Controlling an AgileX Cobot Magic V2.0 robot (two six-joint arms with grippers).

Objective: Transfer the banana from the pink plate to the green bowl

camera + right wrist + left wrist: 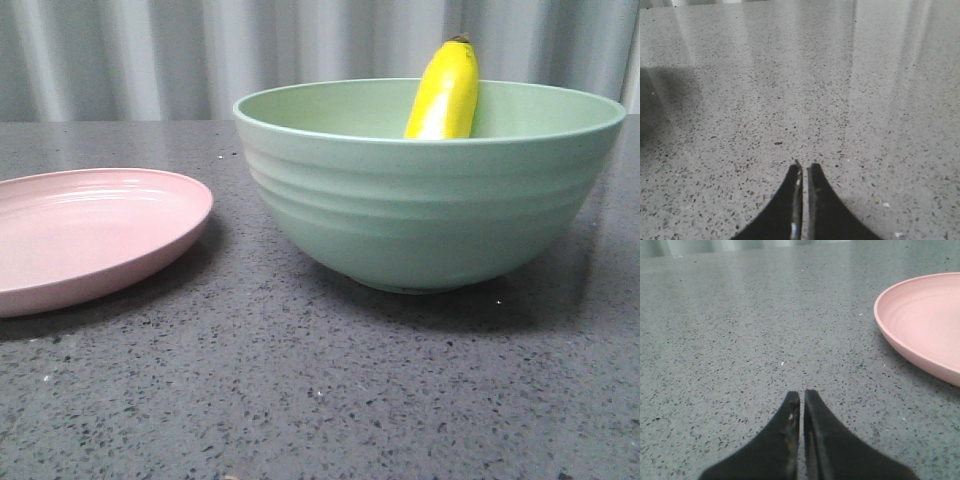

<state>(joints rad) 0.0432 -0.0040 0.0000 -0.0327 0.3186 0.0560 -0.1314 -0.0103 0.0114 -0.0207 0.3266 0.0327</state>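
green bowl (430, 200): banana (443, 92) is propped inside, long axis near upright, tip above rim | pink plate (90, 232): left bare | left gripper (801, 407), right gripper (804, 177): both closed, nothing held, neither judged nearer

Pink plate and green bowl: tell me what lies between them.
Nothing: in the front view only bare speckled grey tabletop separates the pink plate from the green bowl, which holds the banana.

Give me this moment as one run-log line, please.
banana: in green bowl | pink plate: bare | left gripper: shut, holding nothing | right gripper: shut, holding nothing
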